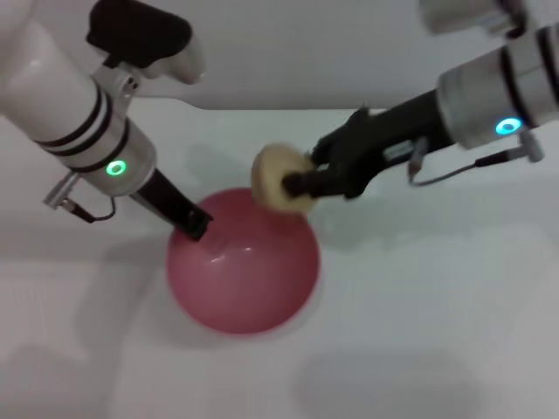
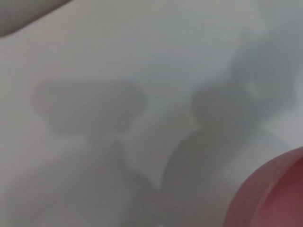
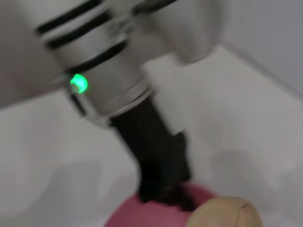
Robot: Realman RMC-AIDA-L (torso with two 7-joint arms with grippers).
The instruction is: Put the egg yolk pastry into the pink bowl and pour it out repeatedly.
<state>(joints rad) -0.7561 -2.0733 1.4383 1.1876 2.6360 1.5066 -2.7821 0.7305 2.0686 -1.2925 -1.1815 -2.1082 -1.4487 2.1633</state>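
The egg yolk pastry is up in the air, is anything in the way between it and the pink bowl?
Nothing visible is. The right gripper holds the egg yolk pastry over the far rim of the pink bowl, whose inside looks empty. The left gripper grips the bowl's left rim, off to the side.

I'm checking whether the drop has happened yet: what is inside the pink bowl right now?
The pink bowl looks empty, its glossy inside bare. The egg yolk pastry is held above the far rim by the right gripper. The left gripper grips the far-left rim, covering a small patch there.

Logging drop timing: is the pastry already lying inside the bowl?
No, the right gripper holds the egg yolk pastry above the pink bowl rim.
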